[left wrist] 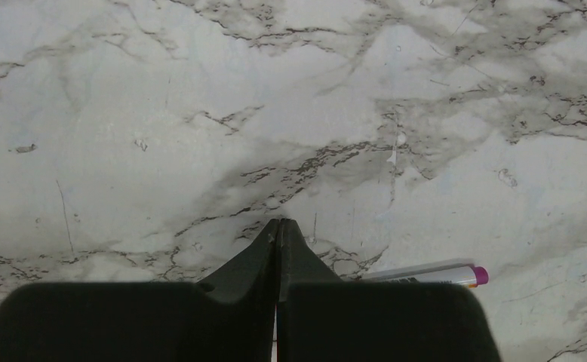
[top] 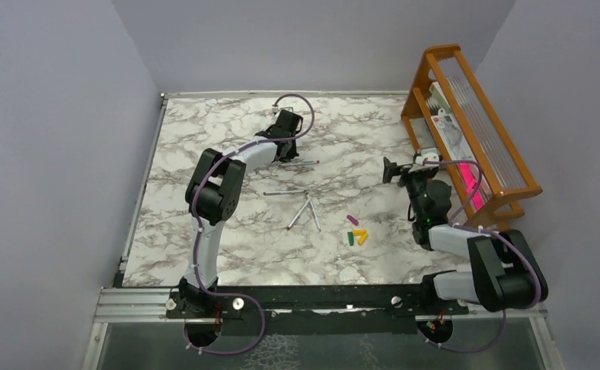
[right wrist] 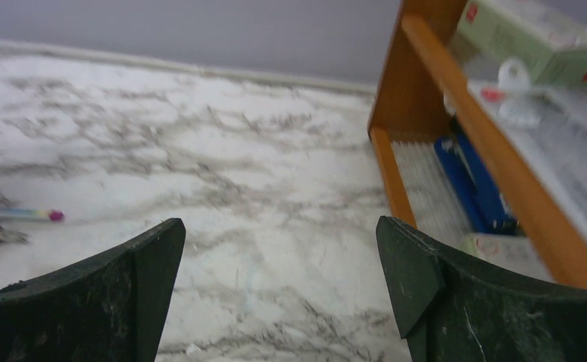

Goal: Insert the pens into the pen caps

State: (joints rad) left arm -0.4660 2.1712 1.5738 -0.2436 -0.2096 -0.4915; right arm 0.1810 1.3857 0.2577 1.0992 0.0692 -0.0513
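Note:
Four silvery pens lie on the marble table. One pen (top: pixel 301 163) with a magenta end lies just right of my left gripper (top: pixel 287 154); it also shows in the left wrist view (left wrist: pixel 430 272) and in the right wrist view (right wrist: pixel 20 215). Another pen (top: pixel 285 193) lies alone, and two pens (top: pixel 306 213) form a V. The magenta cap (top: pixel 352 220), green cap (top: pixel 351 239) and two yellow-orange caps (top: pixel 361 235) lie together mid-right. My left gripper (left wrist: pixel 281 224) is shut and empty, low over the table. My right gripper (right wrist: pixel 281 249) is open and empty, near the rack (top: pixel 403 169).
An orange wooden rack (top: pixel 466 123) with boxes and packets stands at the right edge, close to my right gripper; it also shows in the right wrist view (right wrist: pixel 396 90). Grey walls enclose the table on the left, back and right.

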